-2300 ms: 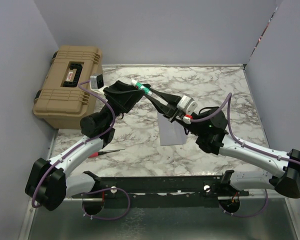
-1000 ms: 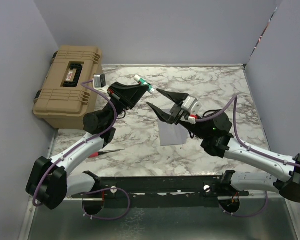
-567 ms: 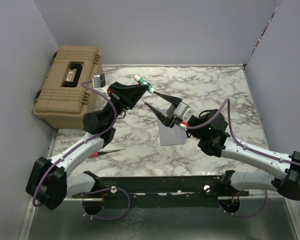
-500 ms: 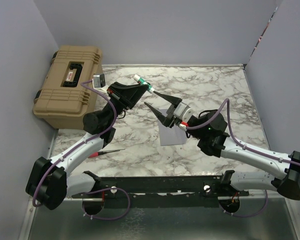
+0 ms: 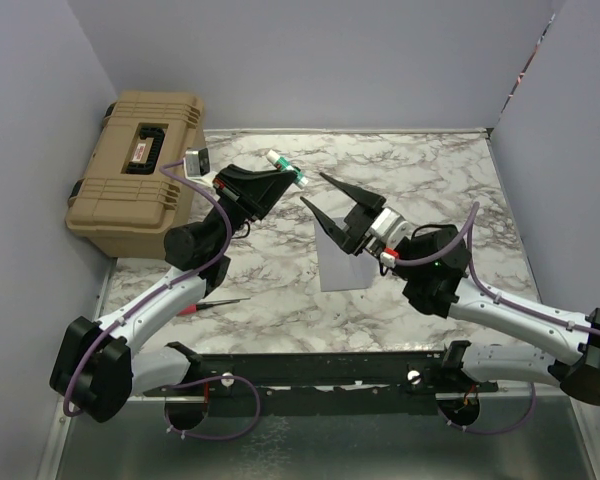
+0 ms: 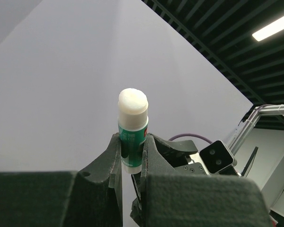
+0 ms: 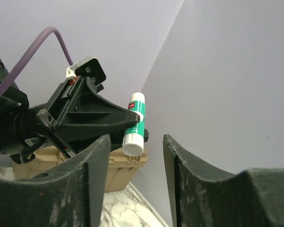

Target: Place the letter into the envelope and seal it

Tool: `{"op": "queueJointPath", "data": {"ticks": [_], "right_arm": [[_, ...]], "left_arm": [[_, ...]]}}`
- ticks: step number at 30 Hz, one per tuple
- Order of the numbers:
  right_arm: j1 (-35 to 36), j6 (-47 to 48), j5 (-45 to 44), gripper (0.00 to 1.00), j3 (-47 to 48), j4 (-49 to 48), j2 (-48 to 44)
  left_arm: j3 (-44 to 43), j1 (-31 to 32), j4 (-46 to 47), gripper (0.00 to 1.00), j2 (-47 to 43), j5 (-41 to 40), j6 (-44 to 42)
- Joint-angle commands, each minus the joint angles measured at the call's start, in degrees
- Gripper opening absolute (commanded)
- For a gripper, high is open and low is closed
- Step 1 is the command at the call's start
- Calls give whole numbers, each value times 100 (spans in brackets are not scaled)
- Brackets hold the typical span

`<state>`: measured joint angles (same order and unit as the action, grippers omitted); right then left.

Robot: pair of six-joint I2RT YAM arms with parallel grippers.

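Note:
The grey-lilac envelope lies flat on the marble table, partly under my right arm. The letter does not show in any view. Raised above the table, my left gripper is shut on a green-and-white glue stick; its white tip points up past the fingers. My right gripper hangs open just right of the stick with nothing between its fingers. In the right wrist view the glue stick sits beyond the gap of the right gripper, with the left gripper clamped on it.
A tan hard case stands at the table's back left edge and also shows in the right wrist view as the tan case. A red-handled tool lies near the front left. Lilac walls enclose the table.
My right gripper opened its jaws wider by the glue stick, then backed off to the right, still open. The left gripper held the stick still.

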<state>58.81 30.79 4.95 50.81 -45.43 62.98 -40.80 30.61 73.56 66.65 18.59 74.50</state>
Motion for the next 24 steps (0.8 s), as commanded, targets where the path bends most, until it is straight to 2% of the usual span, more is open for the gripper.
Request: {"op": "queueJointPath", "data": {"ticks": [1, 6, 16, 24], "right_arm": [[-10, 147, -78, 54, 39, -80, 100], [-9, 86, -4, 53, 148, -29, 243], [-10, 115, 23, 40, 399, 197, 403], [-5, 118, -5, 38, 524, 424, 487]], "left_arm": [[-39, 6, 8, 0, -100, 116, -19], [-21, 6, 1, 0, -139, 128, -18], [-25, 6, 1, 0, -142, 153, 21], [-43, 6, 9, 0, -167, 204, 56]]}}
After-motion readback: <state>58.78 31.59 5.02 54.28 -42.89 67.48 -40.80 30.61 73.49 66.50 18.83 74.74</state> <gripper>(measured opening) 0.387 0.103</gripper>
